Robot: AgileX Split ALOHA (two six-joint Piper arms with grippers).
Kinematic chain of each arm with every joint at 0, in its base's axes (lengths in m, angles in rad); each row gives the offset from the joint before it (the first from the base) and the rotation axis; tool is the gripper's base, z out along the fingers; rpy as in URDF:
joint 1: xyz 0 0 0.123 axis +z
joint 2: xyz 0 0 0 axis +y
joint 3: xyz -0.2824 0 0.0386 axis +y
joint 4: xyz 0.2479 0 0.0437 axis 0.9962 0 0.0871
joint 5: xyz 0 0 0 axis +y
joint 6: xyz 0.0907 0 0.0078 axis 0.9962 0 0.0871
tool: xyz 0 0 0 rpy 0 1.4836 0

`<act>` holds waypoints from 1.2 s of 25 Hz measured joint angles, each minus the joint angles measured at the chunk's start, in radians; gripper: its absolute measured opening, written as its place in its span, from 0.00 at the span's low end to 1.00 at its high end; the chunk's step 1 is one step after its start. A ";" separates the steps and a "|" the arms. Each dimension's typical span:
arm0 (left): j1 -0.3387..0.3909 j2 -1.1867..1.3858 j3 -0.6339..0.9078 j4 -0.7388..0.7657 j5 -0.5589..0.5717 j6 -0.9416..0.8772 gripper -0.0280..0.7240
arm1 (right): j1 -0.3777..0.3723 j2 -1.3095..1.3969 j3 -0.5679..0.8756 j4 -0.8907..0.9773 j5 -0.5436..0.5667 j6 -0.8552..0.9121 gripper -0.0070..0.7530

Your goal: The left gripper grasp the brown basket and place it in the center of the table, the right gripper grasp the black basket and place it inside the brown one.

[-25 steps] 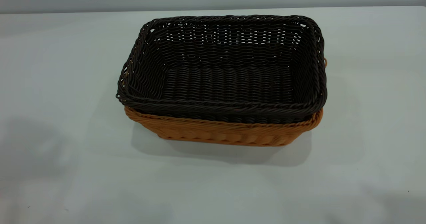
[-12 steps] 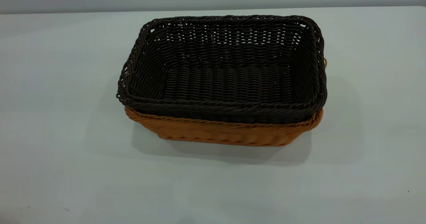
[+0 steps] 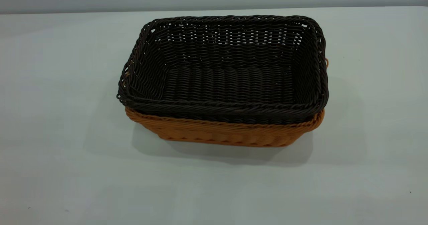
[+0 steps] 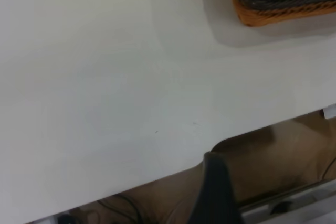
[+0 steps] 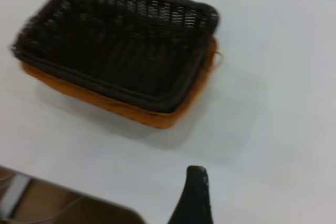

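Note:
The black basket (image 3: pixel 227 68) sits nested inside the brown basket (image 3: pixel 227 134) at the middle of the table (image 3: pixel 67 68). Its dark rim stands a little above the orange-tan rim. Both also show in the right wrist view, black basket (image 5: pixel 115 40) and brown basket (image 5: pixel 131 111), with the small loop on the right side. The left wrist view shows only a corner of both baskets. My left gripper (image 4: pixel 215 195) hangs past the table's edge, away from the baskets. My right gripper (image 5: pixel 194 198) is above the table near its edge, away from the baskets. Neither holds anything I can see.
The table's edge (image 4: pixel 157 174) runs across the left wrist view, with brown floor and cables beyond it. Bare pale tabletop surrounds the baskets on all sides in the exterior view.
The baskets have not moved. The dark shadows on the table's front left have faded away in the exterior view.

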 joint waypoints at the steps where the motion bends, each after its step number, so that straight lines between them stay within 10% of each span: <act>1: 0.000 -0.012 0.011 0.000 -0.008 0.000 0.70 | 0.022 -0.009 0.005 -0.026 -0.005 0.019 0.79; 30: 0.000 -0.133 0.167 0.012 -0.180 -0.062 0.70 | 0.109 -0.108 0.096 -0.146 -0.067 0.082 0.78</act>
